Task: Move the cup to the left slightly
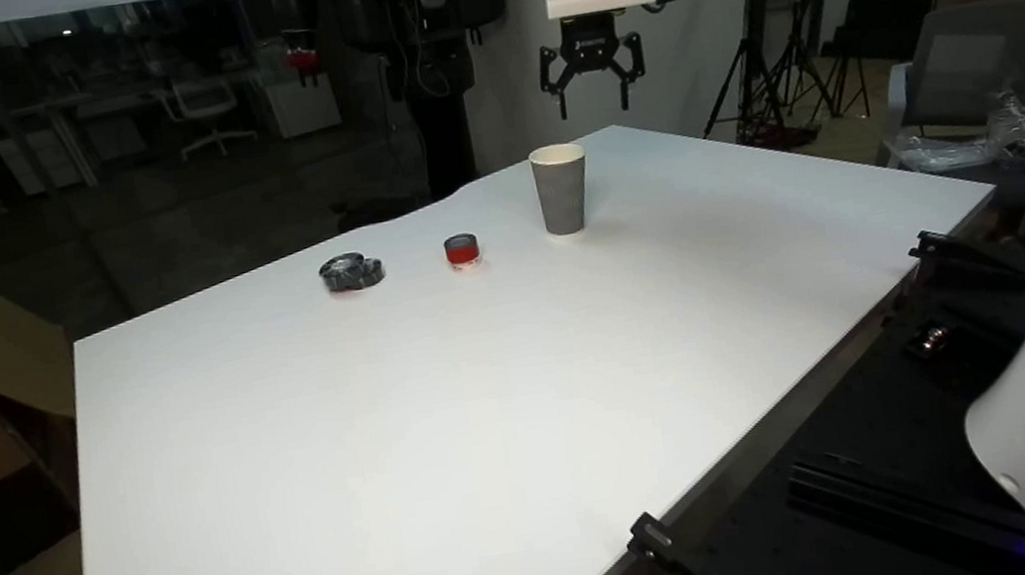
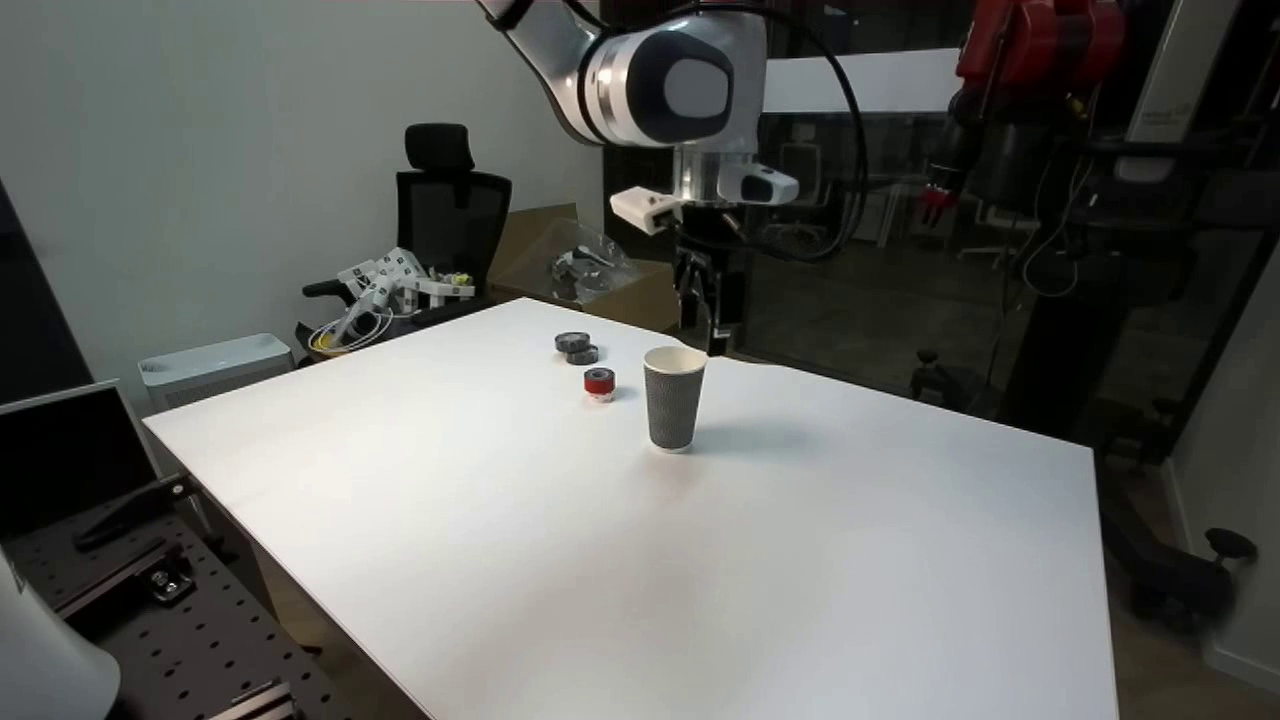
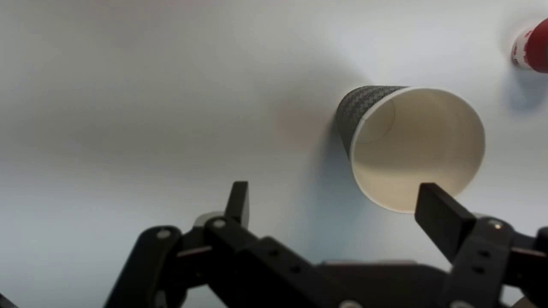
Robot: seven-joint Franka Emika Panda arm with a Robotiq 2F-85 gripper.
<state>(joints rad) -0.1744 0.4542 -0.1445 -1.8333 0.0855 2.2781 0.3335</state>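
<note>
The grey-brown tapered cup (image 1: 562,195) with a pale rim stands upright on the white table; the other exterior picture also has the cup (image 2: 673,410). In the wrist view the cup (image 3: 419,141) is right of centre, its cream inside visible. My gripper (image 1: 595,108) is above the table, higher than the cup's rim and apart from it; it also shows in an exterior view (image 2: 702,338). In the wrist view my gripper (image 3: 333,186) is wide open with nothing between the fingers. The right finger overlaps the cup's lower rim in the picture.
A small red-topped roll (image 1: 462,249) sits near the cup, and its edge shows in the wrist view (image 3: 537,47). Dark round rolls (image 1: 352,272) lie beyond it, one leaning on or stacked over another. The white table (image 1: 348,471) has clamps at its near edge. A red-and-black robot (image 2: 1040,50) stands behind.
</note>
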